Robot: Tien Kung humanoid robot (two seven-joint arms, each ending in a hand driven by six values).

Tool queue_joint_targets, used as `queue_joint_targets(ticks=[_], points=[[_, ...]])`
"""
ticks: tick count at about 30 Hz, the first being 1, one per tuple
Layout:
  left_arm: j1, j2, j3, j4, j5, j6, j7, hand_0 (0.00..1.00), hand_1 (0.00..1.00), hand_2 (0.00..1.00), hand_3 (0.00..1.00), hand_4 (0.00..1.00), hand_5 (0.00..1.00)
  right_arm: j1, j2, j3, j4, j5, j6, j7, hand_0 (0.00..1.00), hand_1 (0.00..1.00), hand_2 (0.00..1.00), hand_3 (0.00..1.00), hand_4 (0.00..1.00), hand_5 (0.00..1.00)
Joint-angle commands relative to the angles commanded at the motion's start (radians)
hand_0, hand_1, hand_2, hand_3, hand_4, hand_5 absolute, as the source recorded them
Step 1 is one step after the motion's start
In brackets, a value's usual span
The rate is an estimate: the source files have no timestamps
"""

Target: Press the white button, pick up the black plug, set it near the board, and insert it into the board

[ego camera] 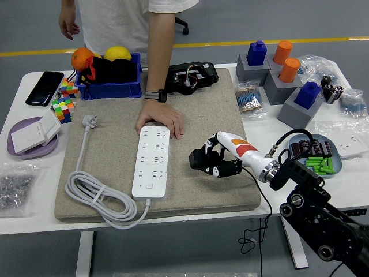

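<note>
While the right hand (216, 163) is curled around the black plug (200, 160) over the mat, right of the white board (151, 161), the plug looks light and rigid, best gripped by its body.

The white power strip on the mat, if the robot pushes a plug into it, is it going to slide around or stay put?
The power strip looks rigid and flat, so it should not tip. It may shift less than expected: it lies on a felt-like mat, and a person's hand rests at its far end. Its coiled cable looks floppy and would likely trail rather than resist.
</note>
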Motion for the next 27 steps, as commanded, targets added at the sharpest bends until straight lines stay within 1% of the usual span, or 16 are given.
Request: queue_joint_targets(ticks=[1,2,13,14,20,23,27], points=[[0.000,0.000,-0.001,0.000,0.000,0.000,0.000,0.707,0.681,0.632,0.706,0.572,0.217,0.000,0.000,0.000,0.001,0.003,0.001,0.001,0.308,0.415,0.467,0.326,0.797,0.002],[0.001,0.000,-0.001,0.000,0.000,0.000,0.000,0.707,0.682,0.630,0.706,0.572,0.217,0.000,0.000,0.000,0.001,0.007,0.002,0.001,0.321,0.433,0.479,0.502,0.836,0.002],[0.002,0.000,-0.004,0.000,0.004,0.000,0.001,0.707,0.681,0.631,0.706,0.572,0.217,0.000,0.000,0.005,0.010,-0.001,0.003,-0.008,0.338,0.455,0.500,0.509,0.845,0.002],[0.002,0.000,-0.004,0.000,0.003,0.000,0.001,0.706,0.682,0.632,0.706,0.572,0.216,0.000,0.000,0.006,0.011,-0.003,0.003,-0.008,0.339,0.456,0.494,0.585,0.844,0.002],[0.004,0.000,-0.004,0.000,0.000,0.000,0.000,0.706,0.682,0.631,0.706,0.572,0.218,-0.002,-0.002,0.015,0.024,-0.008,0.004,-0.010,0.336,0.454,0.496,0.588,0.842,0.002],[0.003,0.000,-0.005,0.000,0.001,0.001,0.000,0.706,0.682,0.631,0.706,0.572,0.218,-0.002,-0.007,0.020,0.052,-0.007,0.008,-0.015,0.336,0.454,0.496,0.588,0.842,0.002],[0.003,0.000,-0.008,0.000,0.004,0.001,0.001,0.708,0.682,0.631,0.706,0.573,0.221,0.005,-0.021,0.004,0.138,0.011,0.018,-0.028,0.335,0.454,0.494,0.590,0.844,0.002]])
